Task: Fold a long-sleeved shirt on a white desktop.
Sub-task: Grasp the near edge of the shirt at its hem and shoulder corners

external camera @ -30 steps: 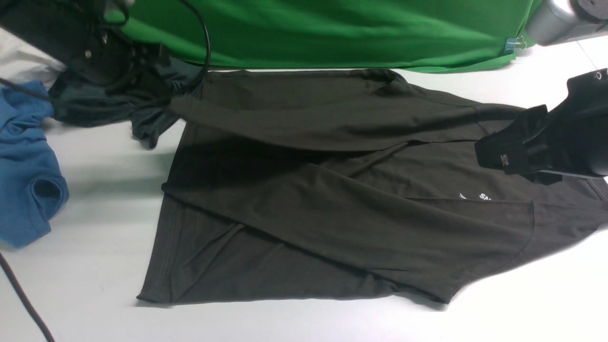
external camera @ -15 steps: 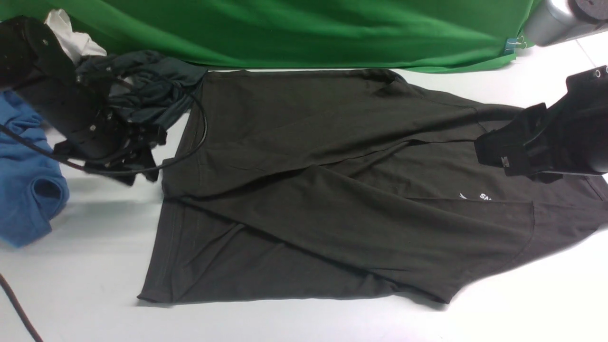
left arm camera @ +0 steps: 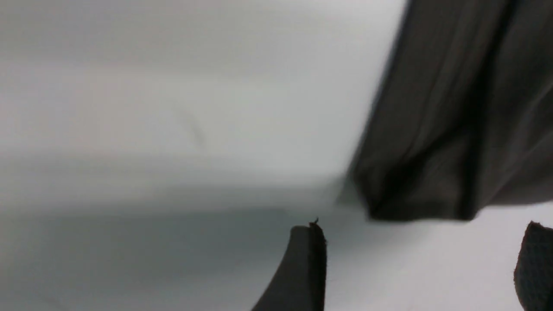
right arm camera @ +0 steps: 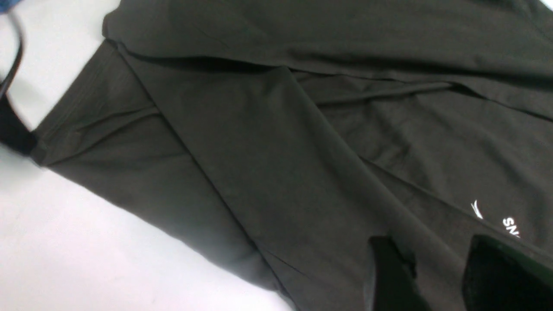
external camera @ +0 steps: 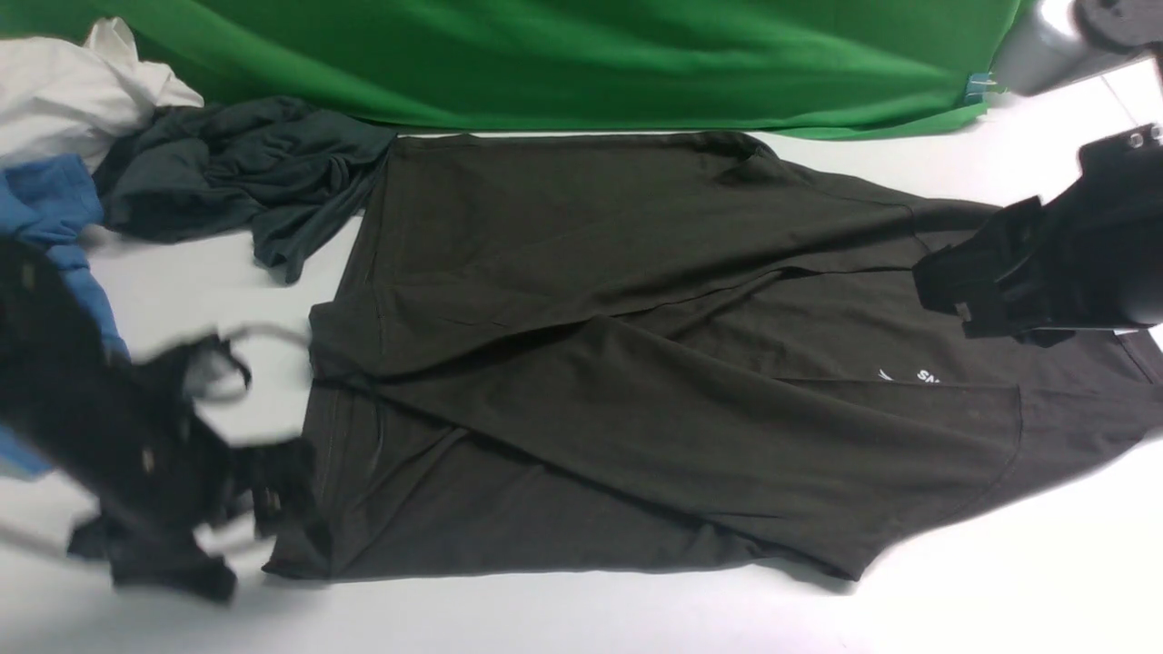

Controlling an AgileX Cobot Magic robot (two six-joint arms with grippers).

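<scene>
The long-sleeved shirt lies flat across the white desktop, hem to the left, white chest logo to the right, both sleeves folded across its body. My left gripper, motion-blurred, is at the shirt's near hem corner. In the left wrist view that gripper is open over bare table, the hem corner just beyond its fingertips. My right gripper hovers over the shirt's shoulder end. In the right wrist view it is open above the cloth beside the logo, holding nothing.
A charcoal-grey garment, a blue garment and a white one are heaped at the back left. The green backdrop hangs along the far edge. A grey metal part sits at the top right.
My left arm let the far sleeve down across the shirt, then swung from the back left to the near left, down to the hem corner. The right gripper barely moved.
</scene>
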